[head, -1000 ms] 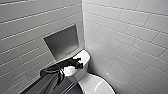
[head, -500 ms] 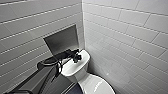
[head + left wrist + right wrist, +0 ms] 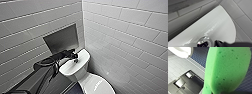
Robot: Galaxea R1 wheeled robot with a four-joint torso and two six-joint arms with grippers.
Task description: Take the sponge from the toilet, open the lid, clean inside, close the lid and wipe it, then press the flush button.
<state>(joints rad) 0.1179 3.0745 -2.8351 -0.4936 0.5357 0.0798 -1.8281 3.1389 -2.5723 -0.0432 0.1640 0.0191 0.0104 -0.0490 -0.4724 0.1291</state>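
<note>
The white toilet stands in the tiled corner with its lid down. My left gripper reaches in over the tank top and rests at the flush button, a round chrome-ringed button in the middle of it. In the left wrist view the gripper's dark tip sits right beside the button, shut with nothing in it. The bright green sponge looms close in the right wrist view, held in my right gripper above the floor. A white curve of the toilet shows behind it.
Grey tiled walls close in on both sides of the toilet. A recessed metal niche sits in the wall behind the tank. A blue-tiled floor and a steel panel with a paper-roll holder lie beyond the sponge.
The head view has hardly shifted, so the niche and toilet sit where they were. My left gripper stays over the tank top at the button.
</note>
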